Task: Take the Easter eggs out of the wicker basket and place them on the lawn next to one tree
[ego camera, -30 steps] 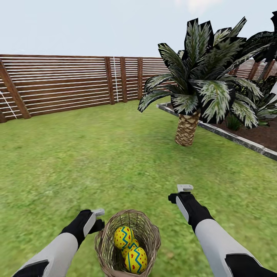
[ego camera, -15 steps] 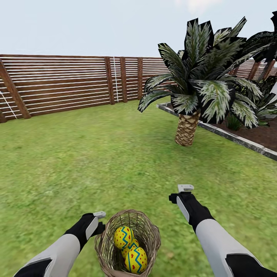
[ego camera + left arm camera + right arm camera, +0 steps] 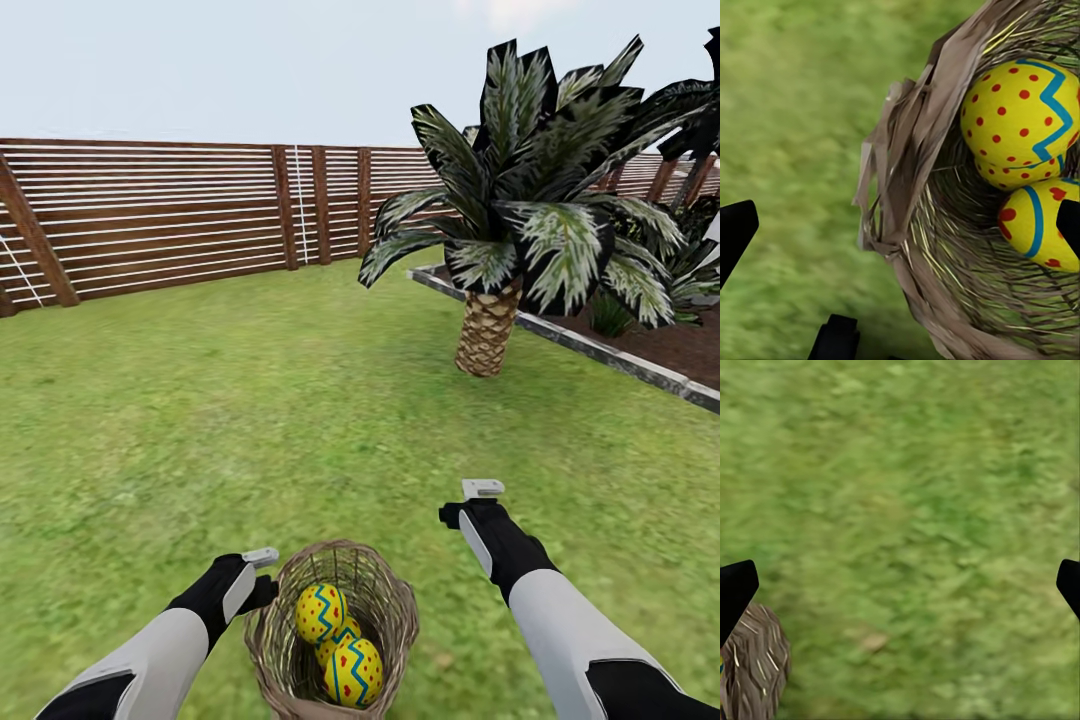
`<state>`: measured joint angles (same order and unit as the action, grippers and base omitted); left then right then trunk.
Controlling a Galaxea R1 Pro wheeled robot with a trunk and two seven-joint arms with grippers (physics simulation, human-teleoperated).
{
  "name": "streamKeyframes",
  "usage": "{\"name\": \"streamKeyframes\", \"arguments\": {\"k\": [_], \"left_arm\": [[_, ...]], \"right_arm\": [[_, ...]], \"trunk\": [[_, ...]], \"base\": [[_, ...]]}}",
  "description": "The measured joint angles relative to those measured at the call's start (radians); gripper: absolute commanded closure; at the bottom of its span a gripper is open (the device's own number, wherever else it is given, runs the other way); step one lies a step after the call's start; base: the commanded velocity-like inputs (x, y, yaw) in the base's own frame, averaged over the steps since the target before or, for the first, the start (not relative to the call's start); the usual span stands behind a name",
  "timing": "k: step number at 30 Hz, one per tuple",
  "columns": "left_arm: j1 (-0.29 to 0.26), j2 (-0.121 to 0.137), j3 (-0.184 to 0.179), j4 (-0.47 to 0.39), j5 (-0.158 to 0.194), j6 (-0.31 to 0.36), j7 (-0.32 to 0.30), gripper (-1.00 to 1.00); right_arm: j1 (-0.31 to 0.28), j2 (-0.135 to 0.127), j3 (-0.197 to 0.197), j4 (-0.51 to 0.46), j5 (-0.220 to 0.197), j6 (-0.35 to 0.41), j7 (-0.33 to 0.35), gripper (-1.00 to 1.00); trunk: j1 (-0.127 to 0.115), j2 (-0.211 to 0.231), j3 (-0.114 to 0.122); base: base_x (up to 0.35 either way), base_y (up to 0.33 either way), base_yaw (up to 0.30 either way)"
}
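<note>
Hovering L gripper (image 3: 262,570) just beside wicker basket (image 3: 392,612) rim, jaws spread wide, holding nothing. Sitting on lawn (image 3: 250,400), Easter eggs (image 3: 336,640) piled inside, lying inboard of L jaws. Hanging farther off, R gripper (image 3: 482,490), jaws wide too, empty.

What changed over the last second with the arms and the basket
The left gripper barely moved, staying just beside the basket rim, its fingers straddling the rim in the wrist view. The camera tilted slightly. The right gripper stayed over the lawn, and the eggs stayed in the basket.
</note>
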<state>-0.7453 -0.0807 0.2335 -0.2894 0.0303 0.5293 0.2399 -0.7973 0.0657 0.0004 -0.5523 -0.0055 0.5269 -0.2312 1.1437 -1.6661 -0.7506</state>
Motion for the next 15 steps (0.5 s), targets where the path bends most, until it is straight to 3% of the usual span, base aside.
{"name": "streamKeyframes", "arguments": {"k": [15], "left_arm": [[0.000,0.003,0.000,0.000,0.000,0.000,-0.001,-1.00]], "right_arm": [[0.000,0.000,0.001,-0.002,0.000,0.000,0.000,-1.00]], "trunk": [[0.058,-0.105,-0.047]], "base": [[0.000,0.000,0.000]]}}
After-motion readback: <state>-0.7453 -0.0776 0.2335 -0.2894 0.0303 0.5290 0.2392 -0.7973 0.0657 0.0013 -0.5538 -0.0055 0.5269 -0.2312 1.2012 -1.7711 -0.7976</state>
